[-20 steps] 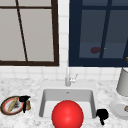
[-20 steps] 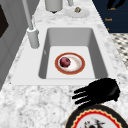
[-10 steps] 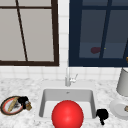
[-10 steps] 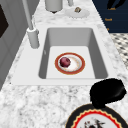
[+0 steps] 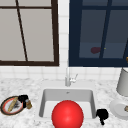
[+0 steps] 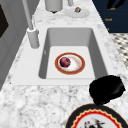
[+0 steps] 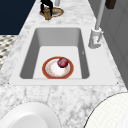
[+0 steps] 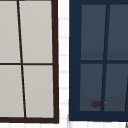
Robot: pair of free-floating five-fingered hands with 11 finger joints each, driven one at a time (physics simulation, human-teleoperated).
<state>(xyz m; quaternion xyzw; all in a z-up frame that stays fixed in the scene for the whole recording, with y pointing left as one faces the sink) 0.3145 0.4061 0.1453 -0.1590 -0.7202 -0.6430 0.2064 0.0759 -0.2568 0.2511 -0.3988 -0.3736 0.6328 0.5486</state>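
Left hand [image 5: 23,98] over the patterned plate [image 5: 7,107], beside a brown bottle [image 5: 28,104]; fingers' state unclear. Right hand [image 5: 102,115] at sink [image 5: 67,93] edge, fingers curled, holding nothing.

No readable text, labels, brands, numbers or signs anywhere

Light around me was even and bright; the sink [image 6: 71,37] cast soft wall shadows; no glare showed.

A round plate [image 5: 10,106] with a dark, red-ringed rim lies flat on the counter left of the sink. It carries a tan stick-like piece [image 5: 12,104], and a small brown bottle [image 5: 28,104] stands upright at its right edge.
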